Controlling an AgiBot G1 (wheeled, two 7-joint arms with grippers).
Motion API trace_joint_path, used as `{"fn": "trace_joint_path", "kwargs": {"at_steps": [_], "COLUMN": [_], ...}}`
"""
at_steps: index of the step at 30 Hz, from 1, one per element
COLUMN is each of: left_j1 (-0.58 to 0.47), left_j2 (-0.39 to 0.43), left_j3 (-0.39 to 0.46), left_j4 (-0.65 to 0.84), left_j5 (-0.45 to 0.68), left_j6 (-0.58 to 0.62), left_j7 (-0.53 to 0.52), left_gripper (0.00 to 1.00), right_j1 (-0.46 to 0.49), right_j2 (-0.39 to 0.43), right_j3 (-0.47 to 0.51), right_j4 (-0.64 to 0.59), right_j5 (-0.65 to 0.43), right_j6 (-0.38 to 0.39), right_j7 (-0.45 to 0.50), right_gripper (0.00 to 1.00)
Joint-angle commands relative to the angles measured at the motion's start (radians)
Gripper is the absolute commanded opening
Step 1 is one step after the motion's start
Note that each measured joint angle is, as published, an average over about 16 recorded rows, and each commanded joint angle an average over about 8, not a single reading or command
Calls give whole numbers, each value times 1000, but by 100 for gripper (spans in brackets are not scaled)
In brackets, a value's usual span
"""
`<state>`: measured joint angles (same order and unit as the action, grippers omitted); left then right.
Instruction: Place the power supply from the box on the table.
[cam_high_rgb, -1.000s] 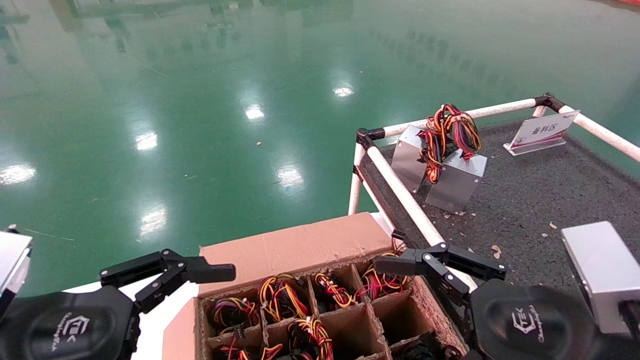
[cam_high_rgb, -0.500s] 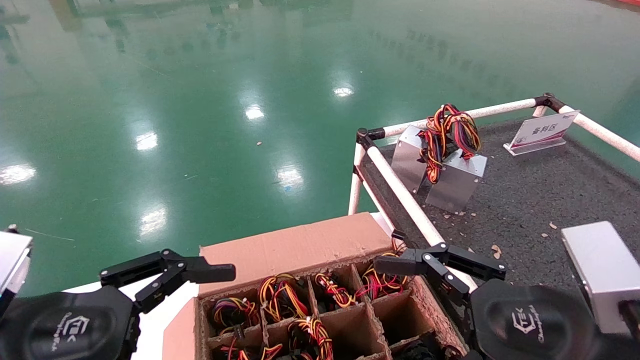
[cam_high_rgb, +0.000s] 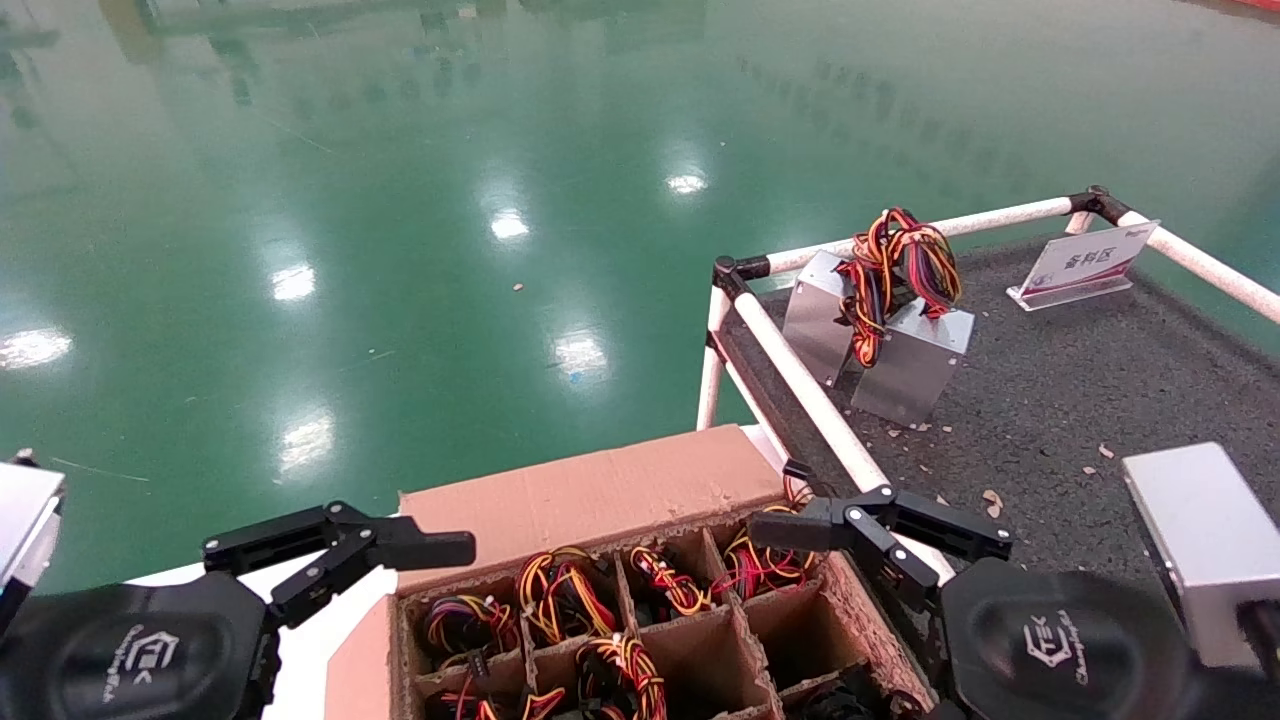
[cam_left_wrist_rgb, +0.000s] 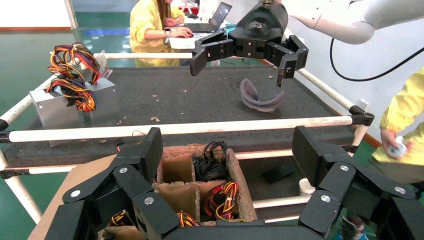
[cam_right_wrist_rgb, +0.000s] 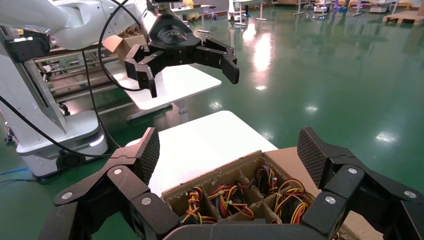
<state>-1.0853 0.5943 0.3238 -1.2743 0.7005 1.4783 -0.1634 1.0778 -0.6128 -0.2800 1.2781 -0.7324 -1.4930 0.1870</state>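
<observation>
The brown cardboard box (cam_high_rgb: 600, 490) sits at the bottom centre, its grid cells holding several power supplies that show as orange-yellow, red and black wire loops (cam_high_rgb: 560, 590); their metal cases are hidden. My left gripper (cam_high_rgb: 340, 548) hovers open over the box's left far corner. Open too, my right gripper (cam_high_rgb: 880, 535) hangs over the right far corner, by the rail. The left wrist view has its own gripper (cam_left_wrist_rgb: 228, 150) spread wide above the cells (cam_left_wrist_rgb: 200, 175). The right wrist view has its own gripper (cam_right_wrist_rgb: 227, 155) spread over the wire-filled cells (cam_right_wrist_rgb: 240, 192). Neither holds anything. The dark grey table (cam_high_rgb: 1060, 400) lies to the right.
Two silver units with wire bundles (cam_high_rgb: 880, 330) lean together near the table's far left corner. A small sign (cam_high_rgb: 1085, 262) stands at the back. White pipe rails (cam_high_rgb: 810, 400) separate box and table. Green floor lies beyond.
My left gripper has crept a few pixels to the right. Nothing else has moved.
</observation>
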Motion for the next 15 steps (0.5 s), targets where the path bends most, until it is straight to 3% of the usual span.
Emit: {"fn": "trace_joint_path", "kwargs": {"at_steps": [1,15], "left_j1": [0,0], "left_j2": [0,0], "left_j3": [0,0], "left_j4": [0,0], "left_j5": [0,0], "left_j6": [0,0], "left_j7": [0,0], "left_gripper": [0,0], "right_j1": [0,0], "right_j2": [0,0], "right_j3": [0,0], "right_j4": [0,0], "right_j5": [0,0], "right_j6": [0,0], "right_j7": [0,0], "right_gripper": [100,100]}}
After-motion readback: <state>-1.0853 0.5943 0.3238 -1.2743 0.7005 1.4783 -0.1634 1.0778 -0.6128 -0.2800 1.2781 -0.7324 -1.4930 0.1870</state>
